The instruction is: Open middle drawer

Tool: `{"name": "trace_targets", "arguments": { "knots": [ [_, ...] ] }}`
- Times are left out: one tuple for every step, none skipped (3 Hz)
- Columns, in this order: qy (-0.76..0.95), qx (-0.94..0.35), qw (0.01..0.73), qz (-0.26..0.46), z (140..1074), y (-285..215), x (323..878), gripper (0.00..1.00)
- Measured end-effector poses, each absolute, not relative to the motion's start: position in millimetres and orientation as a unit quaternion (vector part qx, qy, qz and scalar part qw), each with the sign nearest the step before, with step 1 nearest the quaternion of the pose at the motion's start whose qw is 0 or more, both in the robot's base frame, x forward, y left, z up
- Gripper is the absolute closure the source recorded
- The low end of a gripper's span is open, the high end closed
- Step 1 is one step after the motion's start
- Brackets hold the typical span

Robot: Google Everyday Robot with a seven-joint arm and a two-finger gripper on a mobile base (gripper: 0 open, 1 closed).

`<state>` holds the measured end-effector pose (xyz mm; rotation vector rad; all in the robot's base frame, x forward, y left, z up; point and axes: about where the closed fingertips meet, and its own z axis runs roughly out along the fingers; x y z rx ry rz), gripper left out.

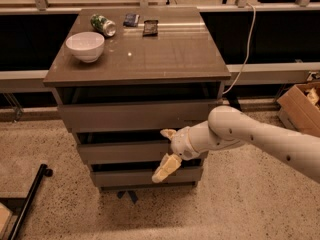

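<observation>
Camera view: end effector (167, 150) (fingers spread) fronts middle drawer (120, 152).

What you cannot see well here

The gripper (167, 150) sits in front of the middle drawer (122, 152) with its fingers spread apart, and it hides the drawer's right end from you. The gap above that drawer is too dark for you to see inside. The robot arm (260, 139) and the cardboard box (300, 106) run off the right edge. The black pole (27, 199) runs off the bottom. You cannot tell what the two small dark packets (150, 27) are.
</observation>
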<state>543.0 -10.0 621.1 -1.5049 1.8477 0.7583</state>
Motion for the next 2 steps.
{"name": "trace_targets", "arguments": {
  "knots": [
    [0.711,-0.555,0.292,0.318,575,3,555,0.00],
    [0.718,-0.545,0.285,0.325,565,6,554,0.00]
  ]
}}
